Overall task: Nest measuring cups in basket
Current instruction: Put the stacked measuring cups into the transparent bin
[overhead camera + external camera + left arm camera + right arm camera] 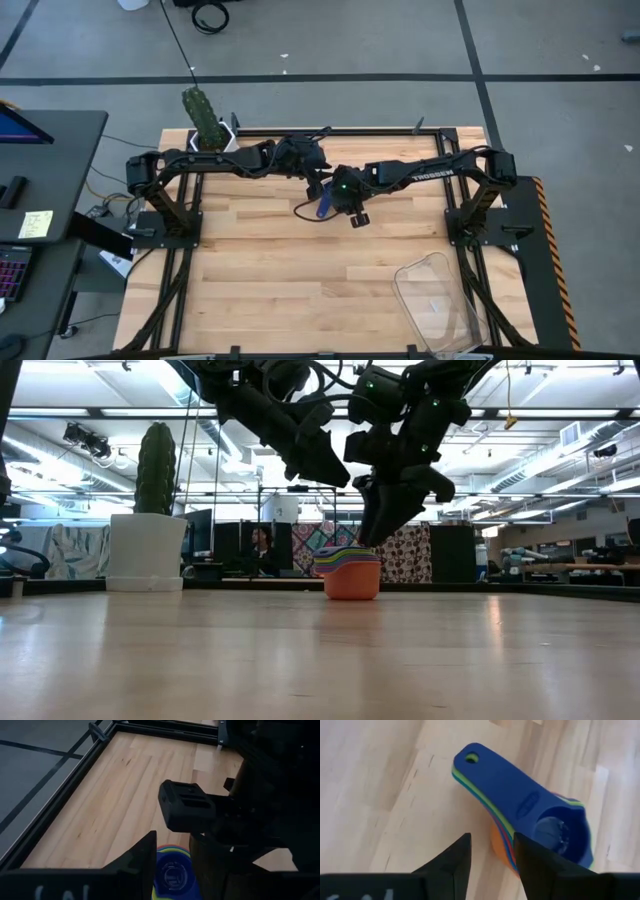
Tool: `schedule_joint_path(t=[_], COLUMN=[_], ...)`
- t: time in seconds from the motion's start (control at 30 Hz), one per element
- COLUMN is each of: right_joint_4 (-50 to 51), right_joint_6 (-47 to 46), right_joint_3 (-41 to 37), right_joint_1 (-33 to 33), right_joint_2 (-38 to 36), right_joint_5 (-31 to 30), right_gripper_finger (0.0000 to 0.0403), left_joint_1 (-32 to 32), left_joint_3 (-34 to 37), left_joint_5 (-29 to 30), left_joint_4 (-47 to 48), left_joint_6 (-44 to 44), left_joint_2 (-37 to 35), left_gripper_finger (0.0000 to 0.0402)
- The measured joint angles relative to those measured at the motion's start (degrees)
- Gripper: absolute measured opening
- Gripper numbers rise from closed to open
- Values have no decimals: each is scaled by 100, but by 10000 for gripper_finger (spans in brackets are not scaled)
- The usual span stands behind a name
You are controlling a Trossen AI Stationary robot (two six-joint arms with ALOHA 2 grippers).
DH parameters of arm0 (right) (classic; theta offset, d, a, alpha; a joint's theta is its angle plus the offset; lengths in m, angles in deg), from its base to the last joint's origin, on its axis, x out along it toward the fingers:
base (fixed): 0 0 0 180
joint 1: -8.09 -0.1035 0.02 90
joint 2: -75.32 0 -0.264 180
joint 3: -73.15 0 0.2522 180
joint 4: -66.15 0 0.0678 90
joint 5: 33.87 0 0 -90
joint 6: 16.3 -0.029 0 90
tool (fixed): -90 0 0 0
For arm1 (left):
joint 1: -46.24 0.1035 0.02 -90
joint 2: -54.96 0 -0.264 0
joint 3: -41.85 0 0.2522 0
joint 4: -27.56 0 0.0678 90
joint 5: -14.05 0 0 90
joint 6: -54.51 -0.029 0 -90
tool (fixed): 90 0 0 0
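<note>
The measuring cups (352, 574) stand nested in one stack on the table's far middle, the orange one at the bottom and a blue one (560, 832) on top. Their handles (492, 780) are fanned together and stick out sideways. My right gripper (492, 840) is open and hangs low over the stack, where the handles join the bowls (328, 203). My left gripper (173, 851) is open too, higher up, its fingers either side of the blue bowl (172, 877) below it. The clear basket (405, 275) sits at the near right corner, far from both grippers. My right gripper comes down on the stack from above, one finger (535, 865) in front of the bowls' side. I cannot tell whether it touches the cups. My left gripper touches nothing.
A white pot with a cactus (208, 128) stands at the far left corner. Both arms crowd together above the stack, the right wrist (192, 810) close in front of my left gripper. Bare wood lies between the stack and the basket.
</note>
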Motion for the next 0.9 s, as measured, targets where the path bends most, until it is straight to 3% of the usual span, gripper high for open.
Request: schedule_joint_path(t=[0.67, 0.9], right_joint_4=[-158, -252], right_joint_6=[68, 136], right_joint_3=[5, 8], right_joint_1=[-92, -92], right_joint_2=[53, 243], right_joint_5=[-457, -471], right_gripper_finger=[298, 328], left_joint_1=[-2, -2], left_joint_3=[0, 2], left_joint_5=[0, 2], left_joint_4=[-1, 16], left_joint_6=[-1, -269], left_joint_2=[0, 0], left_gripper_finger=[121, 121])
